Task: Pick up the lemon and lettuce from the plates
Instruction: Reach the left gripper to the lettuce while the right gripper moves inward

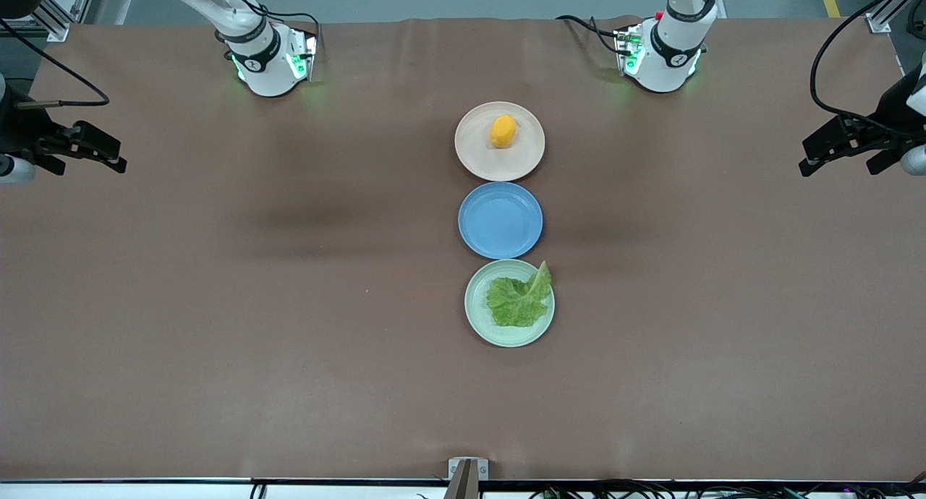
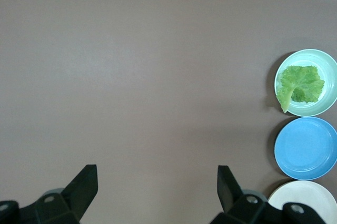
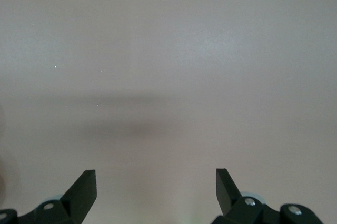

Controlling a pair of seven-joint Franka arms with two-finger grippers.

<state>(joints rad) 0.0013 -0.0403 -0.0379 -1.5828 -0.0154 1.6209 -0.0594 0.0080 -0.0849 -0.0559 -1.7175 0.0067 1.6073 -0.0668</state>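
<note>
Lowest in the front view, the lettuce (image 1: 518,300) lies on the mint plate (image 1: 477,318), a blue plate (image 1: 500,220) above it, and the lemon (image 1: 503,131) on the beige plate (image 1: 477,159) above that; the left gripper (image 1: 832,148) at the frame's right edge and the right gripper (image 1: 87,152) at its left edge both wait, spread wide and empty. Left wrist view: fingers (image 2: 84,184) apart over bare table (image 2: 147,66), lettuce at the frame's right. Right wrist view: only table (image 3: 168,50) between parted fingers (image 3: 84,187). Nothing is picked yet; both pickups remain.

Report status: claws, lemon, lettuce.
Left claw and right claw open, empty, over bare table. Lemon on beige plate, lettuce on green plate. Nothing in the way.
</note>
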